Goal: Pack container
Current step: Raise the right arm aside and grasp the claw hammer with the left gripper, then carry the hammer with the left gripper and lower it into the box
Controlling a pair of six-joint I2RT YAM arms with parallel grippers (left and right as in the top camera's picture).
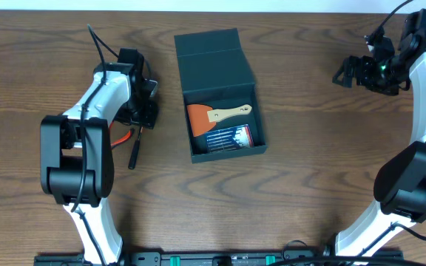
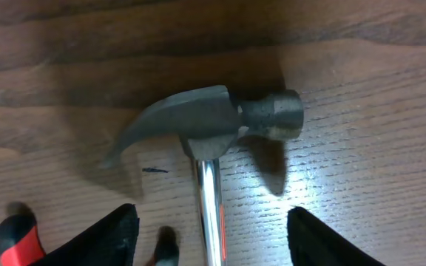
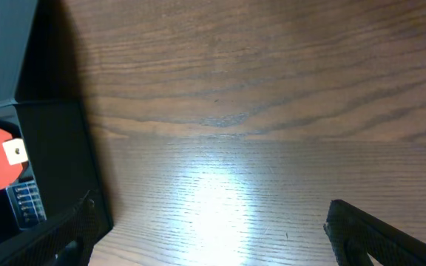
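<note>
Left gripper's (image 2: 213,238) jaws, spread wide, straddle the shaft of a hammer (image 2: 205,122) lying on the counter (image 2: 368,148), head ahead, handle running back between them; the open container (image 1: 213,63) sits off to their right, the right gripper's (image 3: 213,236) wide jaws empty beyond

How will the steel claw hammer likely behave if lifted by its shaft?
The steel claw hammer looks head-heavy, so it may tip head-down. Its polished chrome shaft looks slippery and might twist in a grasp. It seems rigid.
</note>
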